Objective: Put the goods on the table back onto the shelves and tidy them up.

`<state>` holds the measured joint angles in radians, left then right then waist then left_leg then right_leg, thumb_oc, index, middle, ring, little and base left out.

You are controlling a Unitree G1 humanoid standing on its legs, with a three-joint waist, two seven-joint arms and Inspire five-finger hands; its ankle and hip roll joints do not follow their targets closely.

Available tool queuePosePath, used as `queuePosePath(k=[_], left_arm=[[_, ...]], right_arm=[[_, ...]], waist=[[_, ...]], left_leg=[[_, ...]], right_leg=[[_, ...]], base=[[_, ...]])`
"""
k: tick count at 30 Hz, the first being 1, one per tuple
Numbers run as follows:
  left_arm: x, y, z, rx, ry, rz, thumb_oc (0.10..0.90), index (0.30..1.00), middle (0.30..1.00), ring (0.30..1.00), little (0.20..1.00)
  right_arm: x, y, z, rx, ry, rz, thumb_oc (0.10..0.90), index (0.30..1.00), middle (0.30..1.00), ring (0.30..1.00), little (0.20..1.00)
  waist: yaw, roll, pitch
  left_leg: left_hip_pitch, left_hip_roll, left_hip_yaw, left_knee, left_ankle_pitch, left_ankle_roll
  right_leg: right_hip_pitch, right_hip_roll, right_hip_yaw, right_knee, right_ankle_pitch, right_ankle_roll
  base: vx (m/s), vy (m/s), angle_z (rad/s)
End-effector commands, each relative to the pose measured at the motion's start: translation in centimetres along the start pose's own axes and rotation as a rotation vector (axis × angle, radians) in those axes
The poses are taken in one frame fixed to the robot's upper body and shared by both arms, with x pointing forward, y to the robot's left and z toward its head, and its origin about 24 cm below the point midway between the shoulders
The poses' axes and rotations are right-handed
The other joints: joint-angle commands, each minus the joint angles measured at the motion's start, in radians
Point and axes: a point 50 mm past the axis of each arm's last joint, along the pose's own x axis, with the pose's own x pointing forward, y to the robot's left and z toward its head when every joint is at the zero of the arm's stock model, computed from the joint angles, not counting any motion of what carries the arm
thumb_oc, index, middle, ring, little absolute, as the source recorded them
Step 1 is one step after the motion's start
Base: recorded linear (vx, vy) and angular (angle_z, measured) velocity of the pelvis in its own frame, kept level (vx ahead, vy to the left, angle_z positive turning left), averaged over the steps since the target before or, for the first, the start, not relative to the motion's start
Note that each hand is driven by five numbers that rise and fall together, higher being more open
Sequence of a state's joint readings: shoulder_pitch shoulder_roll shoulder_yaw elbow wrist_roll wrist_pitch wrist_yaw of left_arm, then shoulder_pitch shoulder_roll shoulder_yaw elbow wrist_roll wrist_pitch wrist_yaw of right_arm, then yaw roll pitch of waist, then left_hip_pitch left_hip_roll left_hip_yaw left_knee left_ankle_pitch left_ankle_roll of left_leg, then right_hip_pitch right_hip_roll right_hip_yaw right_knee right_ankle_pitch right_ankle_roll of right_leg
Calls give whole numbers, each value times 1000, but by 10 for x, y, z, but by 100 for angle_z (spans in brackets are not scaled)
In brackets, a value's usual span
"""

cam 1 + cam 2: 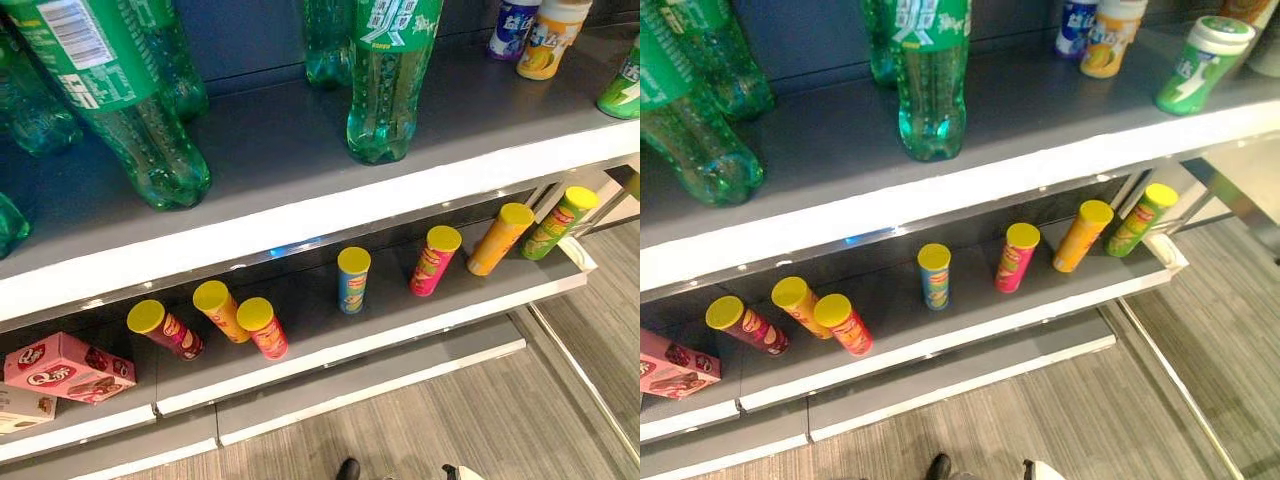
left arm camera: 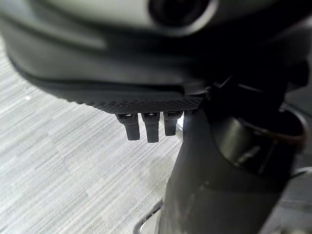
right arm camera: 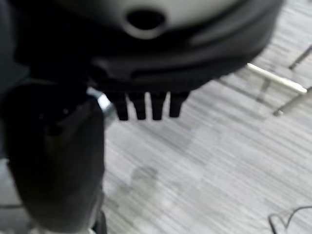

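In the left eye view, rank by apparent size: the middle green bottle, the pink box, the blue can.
1. Middle green bottle
2. Pink box
3. Blue can
The bottle's shelf is nearer the camera, exaggerating its lead.

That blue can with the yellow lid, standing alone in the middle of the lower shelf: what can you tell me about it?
The blue can is a slim tube, probably cardboard, with a printed blue wrapper and a round yellow lid that is on and closed. It stands upright on its base on the grey lower shelf, near the middle of the row. Nothing touches it: there is bare shelf on both sides, a pink can on one side and a red can on the other. Neither hand is near it.
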<state>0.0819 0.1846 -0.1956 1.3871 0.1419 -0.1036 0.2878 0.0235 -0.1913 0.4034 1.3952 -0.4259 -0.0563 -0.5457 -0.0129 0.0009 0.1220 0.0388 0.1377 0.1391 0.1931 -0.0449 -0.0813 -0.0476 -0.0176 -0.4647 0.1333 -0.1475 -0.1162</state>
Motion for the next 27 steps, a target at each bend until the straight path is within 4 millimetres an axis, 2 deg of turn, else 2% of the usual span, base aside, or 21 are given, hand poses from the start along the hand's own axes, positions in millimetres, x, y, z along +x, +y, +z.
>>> queuePosePath(k=[1,4,6,8,9,11,12,14,16,19,23,24,27], left_arm=[[1,4,10,13,-58,26,800,900,900,900,900],[1,7,7,2,-47,51,800,900,900,900,900],[4,21,14,-51,-63,124,800,900,900,900,900],[6,27,18,-69,-76,152,800,900,900,900,900],[8,41,26,-124,-98,215,800,900,900,900,900],[8,47,29,-143,-106,243,800,900,900,900,900],[9,55,28,-169,-103,284,800,900,900,900,900],[9,58,24,-188,-90,298,800,900,900,900,900],[7,59,9,-287,-40,324,800,900,900,900,900],[6,61,7,-362,-38,341,800,900,900,900,900],[6,75,24,-504,-107,397,800,900,900,900,900],[6,86,32,-566,-150,428,800,900,900,900,900],[4,97,38,-582,-197,453,800,900,900,900,900]], right_arm=[[1,-4,-7,28,29,-25,800,900,900,900,900],[-2,1,-7,31,26,-3,800,900,900,900,900],[-8,11,-8,22,13,23,800,900,900,900,900],[-10,14,-8,19,10,28,800,900,900,900,900],[-11,16,-6,33,5,31,800,900,900,900,900],[-12,18,-5,44,7,33,800,900,900,900,900],[-14,22,-3,55,1,39,800,900,900,900,900],[-16,24,-2,59,0,46,800,900,900,900,900],[-19,29,1,67,-11,58,800,900,900,900,900],[-21,33,3,56,-32,70,800,900,900,900,900],[-24,36,11,21,-105,82,800,900,900,900,900],[-24,36,16,-4,-147,89,800,900,900,900,900],[-26,38,19,-23,-183,99,800,900,900,900,900]], waist=[[9,-16,-40],[10,-9,-56],[11,-10,-72],[10,-12,-74],[8,-16,-72],[6,-19,-70],[4,-22,-68],[4,-24,-68],[8,-31,-69],[8,-36,-70],[6,-44,-73],[4,-49,-73],[3,-51,-74]], left_leg=[[16,2,62,8,-90,0],[64,-1,82,-76,-97,-8],[102,-6,85,-137,-98,-18],[108,-8,85,-146,-96,-19],[112,-14,82,-149,-98,-17],[113,-20,81,-149,-103,-13],[116,-29,81,-147,-110,-8],[118,-33,81,-145,-114,-5],[120,-42,78,-140,-121,0],[122,-46,76,-136,-125,3],[127,-49,71,-138,-130,6],[130,-50,72,-141,-132,7],[134,-50,73,-144,-133,8]], right_leg=[[9,-92,75,-131,132,167],[11,-96,55,-130,144,176],[17,-105,37,-135,158,187],[17,-109,32,-136,162,190],[14,-115,32,-135,173,196],[12,-118,34,-134,179,201],[9,-122,42,-132,186,205],[8,-124,45,-130,189,207],[7,-128,52,-128,196,212],[7,-130,55,-128,200,214],[6,-130,59,-131,205,219],[4,-128,65,-132,208,221],[3,-125,70,-134,209,223]], base=[[-16,88,12],[17,80,30],[36,103,31],[3,42,21],[-9,35,23],[-11,48,7],[-8,44,-6],[8,29,-14],[33,26,-11],[13,5,0],[16,-2,0],[21,-14,4],[6,-5,1]])
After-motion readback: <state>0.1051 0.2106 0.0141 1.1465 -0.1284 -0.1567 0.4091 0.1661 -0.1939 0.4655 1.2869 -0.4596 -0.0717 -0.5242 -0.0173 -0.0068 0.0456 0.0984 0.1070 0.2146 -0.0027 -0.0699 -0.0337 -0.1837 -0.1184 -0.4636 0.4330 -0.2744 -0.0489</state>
